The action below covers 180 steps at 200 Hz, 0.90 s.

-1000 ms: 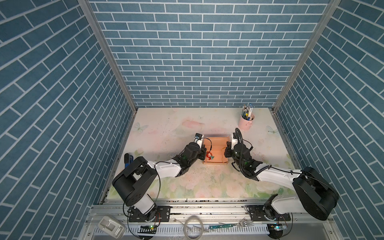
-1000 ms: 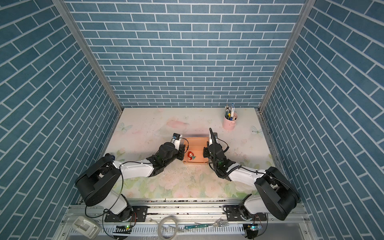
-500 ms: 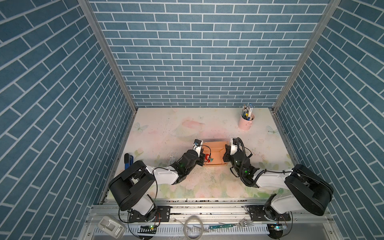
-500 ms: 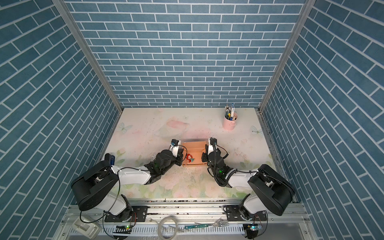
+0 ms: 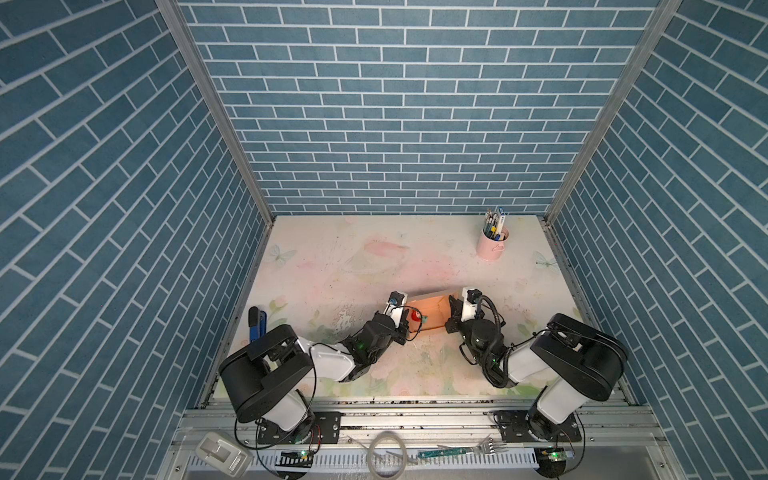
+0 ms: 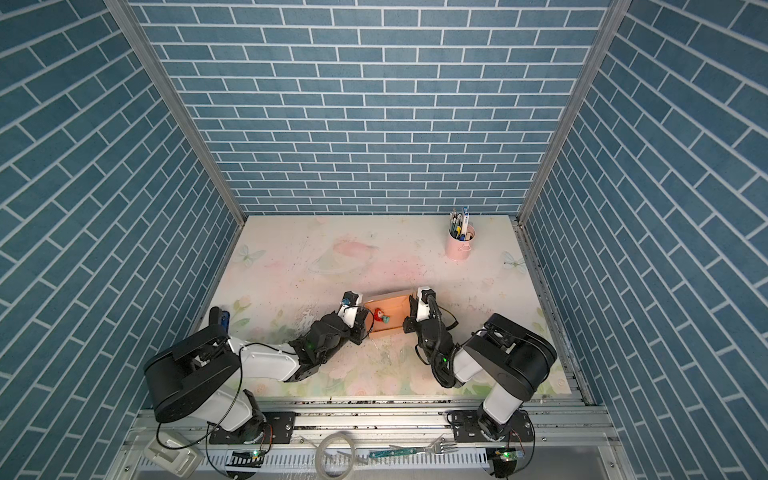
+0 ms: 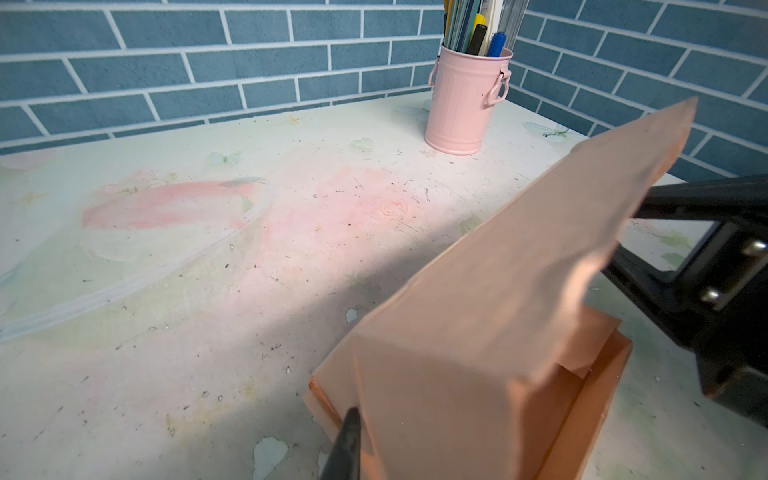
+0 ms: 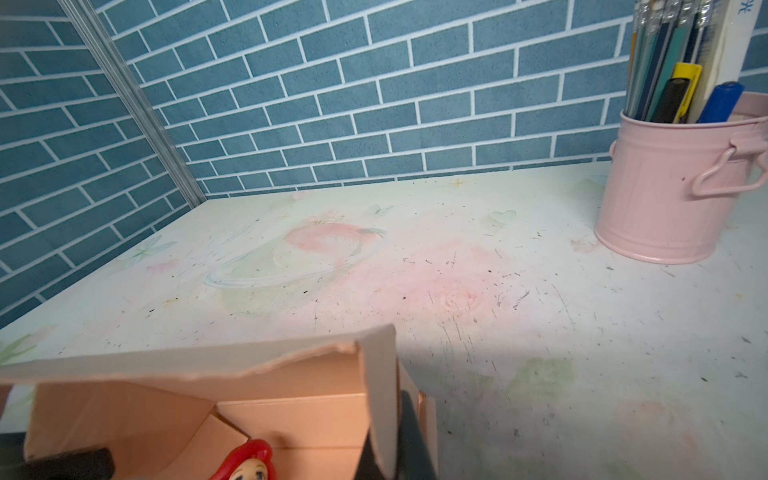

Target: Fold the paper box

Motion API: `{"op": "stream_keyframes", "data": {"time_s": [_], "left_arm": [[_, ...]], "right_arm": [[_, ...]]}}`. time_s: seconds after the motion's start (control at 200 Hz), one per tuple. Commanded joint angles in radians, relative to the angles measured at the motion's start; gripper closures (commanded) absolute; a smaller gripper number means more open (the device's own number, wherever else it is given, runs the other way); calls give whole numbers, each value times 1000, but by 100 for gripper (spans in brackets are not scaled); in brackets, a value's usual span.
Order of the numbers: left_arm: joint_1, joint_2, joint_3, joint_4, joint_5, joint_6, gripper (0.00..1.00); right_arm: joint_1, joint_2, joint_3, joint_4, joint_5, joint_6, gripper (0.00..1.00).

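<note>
Item: peach-orange thin cardboard paper box (image 5: 432, 311), partly formed, front-middle of your floral bench (image 5: 374, 266), small red-haired toy figure (image 5: 414, 317) inside. Your right tool (image 5: 453, 318) pinches its right end flap. Your left tool (image 5: 408, 322) sits at the left end wall, seemingly straddling it; grip cannot be told.

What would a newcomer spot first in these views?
The peach box, centre front, with the left gripper and right gripper at its two ends. A red-haired doll sits inside it. A pink cup of pens stands at the far right corner.
</note>
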Motion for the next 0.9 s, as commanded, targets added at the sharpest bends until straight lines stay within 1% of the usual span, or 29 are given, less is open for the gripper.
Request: {"op": "stream_keyframes", "data": {"time_s": [0.0,0.1,0.215,0.365,0.48,0.525,0.63,0.895], "left_arm": [[-4,-50,-32,17,34,-27,78],[-8,-112,-67,0,42,-48,75],[-18,-213,-103,-59,32,-55,73],[-19,-361,-133,-193,-14,-71,73],[-18,-434,-102,-349,-66,-85,73],[-17,-445,-85,-409,-89,-99,74],[-16,-451,-77,-448,-104,-124,74],[-14,-387,-102,-402,-47,-173,75]], "right_arm": [[14,24,-35,-1,-32,-10,100],[16,17,-42,-2,-35,-16,100],[21,21,-44,-1,-37,-20,100],[26,24,-48,0,-39,-26,100],[30,24,-52,0,-43,-30,100],[32,27,-52,0,-42,-31,100],[37,29,-52,0,-43,-32,100],[45,23,-56,1,-44,-34,100]]}}
